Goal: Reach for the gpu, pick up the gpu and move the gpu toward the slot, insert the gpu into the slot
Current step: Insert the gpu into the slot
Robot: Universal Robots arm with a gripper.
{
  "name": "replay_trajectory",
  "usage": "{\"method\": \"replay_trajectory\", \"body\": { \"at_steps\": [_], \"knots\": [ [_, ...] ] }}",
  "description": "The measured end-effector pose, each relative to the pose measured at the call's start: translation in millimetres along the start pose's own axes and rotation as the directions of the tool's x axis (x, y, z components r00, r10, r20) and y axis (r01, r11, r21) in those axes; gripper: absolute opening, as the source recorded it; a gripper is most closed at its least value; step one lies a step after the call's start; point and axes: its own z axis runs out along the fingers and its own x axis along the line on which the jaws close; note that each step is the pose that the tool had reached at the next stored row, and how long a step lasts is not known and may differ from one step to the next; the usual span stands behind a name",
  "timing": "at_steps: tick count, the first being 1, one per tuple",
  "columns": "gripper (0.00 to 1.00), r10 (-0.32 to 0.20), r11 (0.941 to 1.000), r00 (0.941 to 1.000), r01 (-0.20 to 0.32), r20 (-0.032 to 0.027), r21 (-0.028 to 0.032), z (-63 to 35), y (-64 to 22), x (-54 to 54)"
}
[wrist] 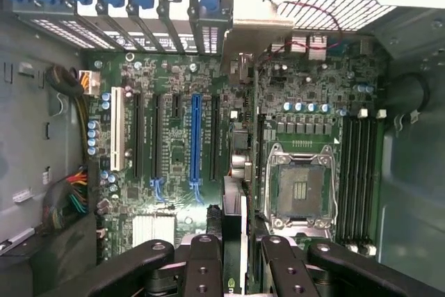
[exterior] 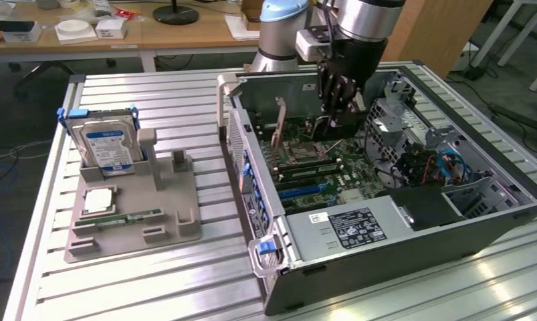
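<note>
Closed narrowly on the gpu (wrist: 235, 206), the end effector (wrist: 233, 262) holds it edge-on over the motherboard (wrist: 174, 158), parallel to the blue slot (wrist: 196, 137). From the exterior view, the open case (exterior: 402, 247) sits on the desk (exterior: 143, 287), a hard drive (exterior: 108, 144) standing toward the exterior view's left.

No print is legible: the silver hard drive's blue-white label (exterior: 108, 142) and the grey power supply's black label (exterior: 356, 228) are unreadable.

Ribbed, satin-bright metal desk (exterior: 161, 287); matt grey plastic fixture (exterior: 161, 214); dark sheet-metal case (exterior: 411, 261); glossy-labelled metal hard drive (exterior: 108, 144); matt black claw (wrist: 236, 250); gpu (wrist: 234, 199), dull circuit board, grey metal bracket.
</note>
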Motion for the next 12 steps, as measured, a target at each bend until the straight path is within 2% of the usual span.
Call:
{"method": "replay_trajectory", "body": {
  "at_steps": [2,12],
  "knots": [
    [0.26,0.0,1.0,1.0,0.0,-0.0004,0.0043,1.9,0.1,1.0],
    [0.26,0.0,1.0,1.0,0.0,-0.0001,0.0051,5.0,0.8,18.2]
  ]
}}
